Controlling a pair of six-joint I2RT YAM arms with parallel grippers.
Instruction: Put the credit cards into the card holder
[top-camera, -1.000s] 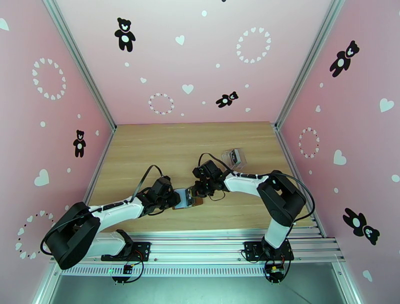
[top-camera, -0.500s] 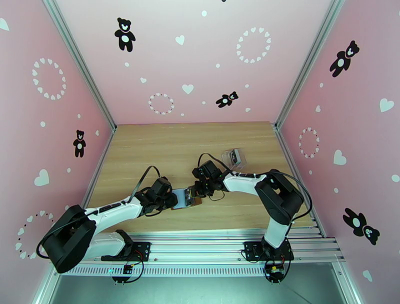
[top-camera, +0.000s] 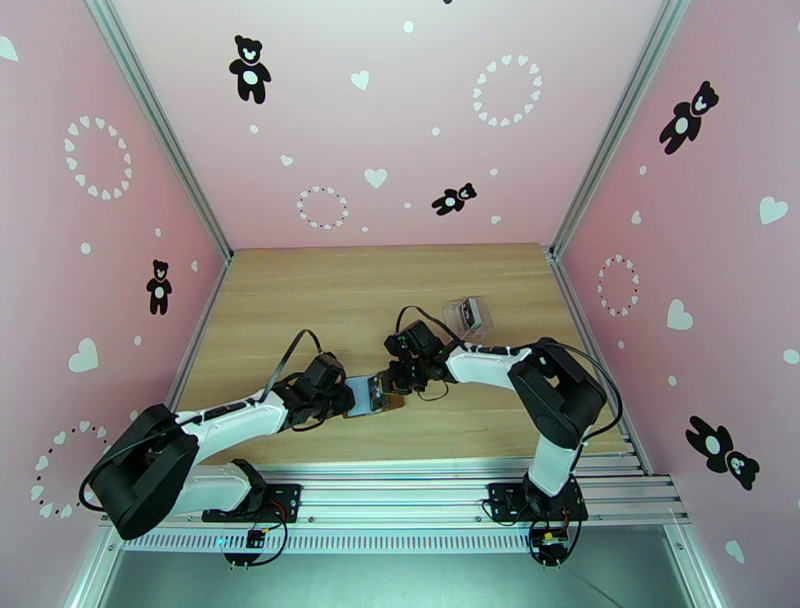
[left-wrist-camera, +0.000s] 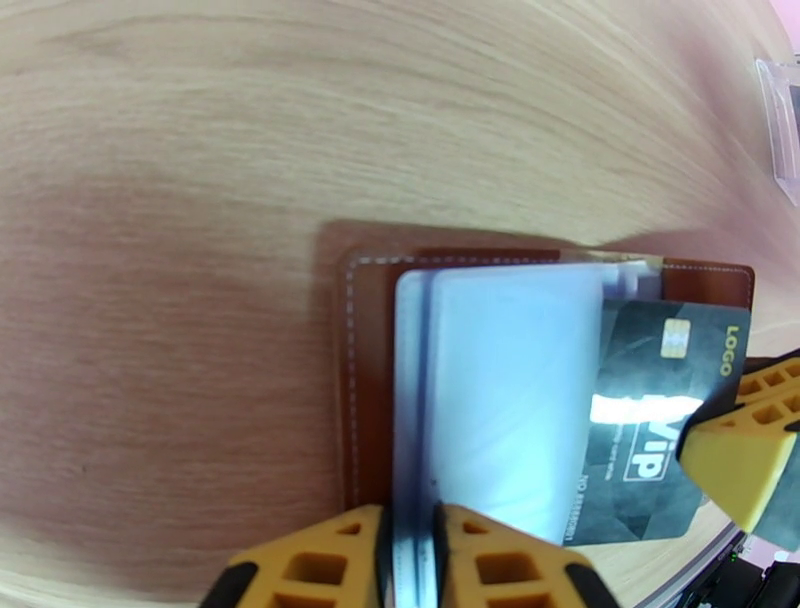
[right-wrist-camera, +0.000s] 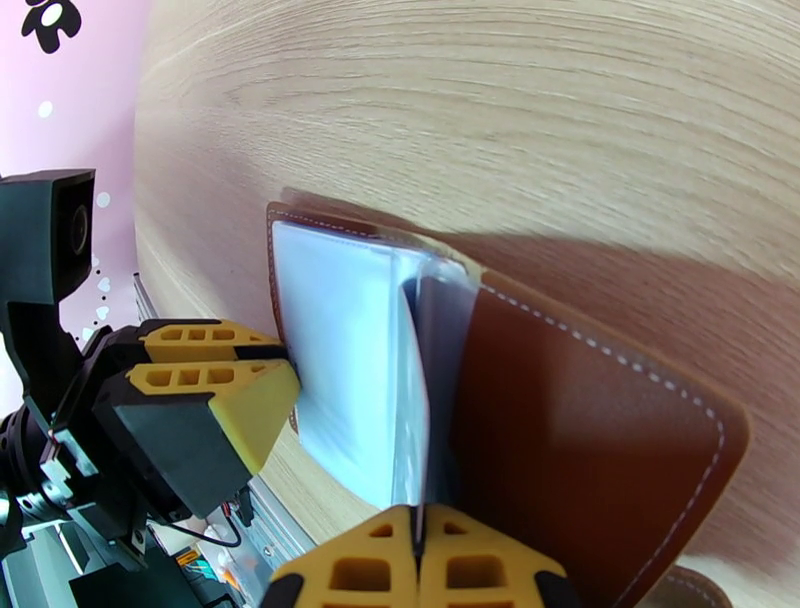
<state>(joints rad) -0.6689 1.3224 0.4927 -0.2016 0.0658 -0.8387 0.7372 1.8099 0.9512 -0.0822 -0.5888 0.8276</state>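
**A:** L tool?
**B:** Left gripper (left-wrist-camera: 410, 522) nipped to a slit on the near edge of the clear pocket leaves. Leaves fan out ahead of its tips. Brown card holder (left-wrist-camera: 365, 390) open beneath them, on the table (left-wrist-camera: 200, 150).

**A:** R tool?
**B:** Right gripper (right-wrist-camera: 418, 528) pressed tight on something thin. Going by the L wrist cam, that's the credit card (left-wrist-camera: 650, 400), pinched mid-way along its outer edge. Card sticks out ahead of the tips toward the leaves. Holder sits between the two tools, tip facing tip.

**A:** Card in a pocket yet?
**B:** Can't tell. Leading edge meets the leaf's open side (maybe started in, maybe just lying against it).

**A:** Risks?
**B:** Corner snagging the sleeve mouth and buckling the leaf. Sliding into the wrong gap between leaves. Hard push toward L tool could slip its pinch off slick plastic, and then the holder skids. Mid-edge grip also lets the card pivot in R tips.

**A:** View diffs?
**B:** L wrist: card face, chip, "VIP" print, where it meets the leaf. R wrist: card edge-on and barely readable, but the split between leaves is plain, w/ L tool side-on just past them. Top: clear case (top-camera: 468, 316) well beyond R tool, apart from the work.
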